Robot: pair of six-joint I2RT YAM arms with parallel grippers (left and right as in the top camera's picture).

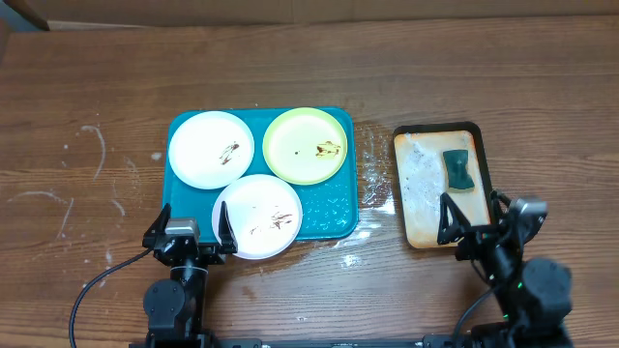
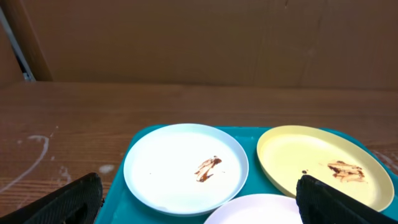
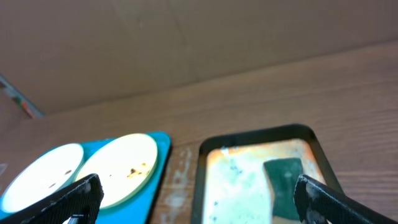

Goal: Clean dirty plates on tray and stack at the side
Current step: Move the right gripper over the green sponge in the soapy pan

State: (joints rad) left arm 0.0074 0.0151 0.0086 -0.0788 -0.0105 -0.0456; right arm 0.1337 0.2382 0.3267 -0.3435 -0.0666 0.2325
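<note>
Wooden table (image 1: pixel 97 77), glossy teal tray (image 1: pixel 334 217), three smeared round plates (image 1: pixel 211 149); left fingers (image 1: pixel 158 229), right fingers (image 1: pixel 449 220) spread.

I could read no text, label, brand or number anywhere in my views; nothing bore legible lettering. No sign showed either.

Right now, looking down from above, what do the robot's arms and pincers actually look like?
Both arms are black, made of rounded, chunky joints. The left pincer and right pincer each have two black tapering fingers with a small grey block between them. A thin black cable loops off the left arm; another runs beside the right arm.
</note>
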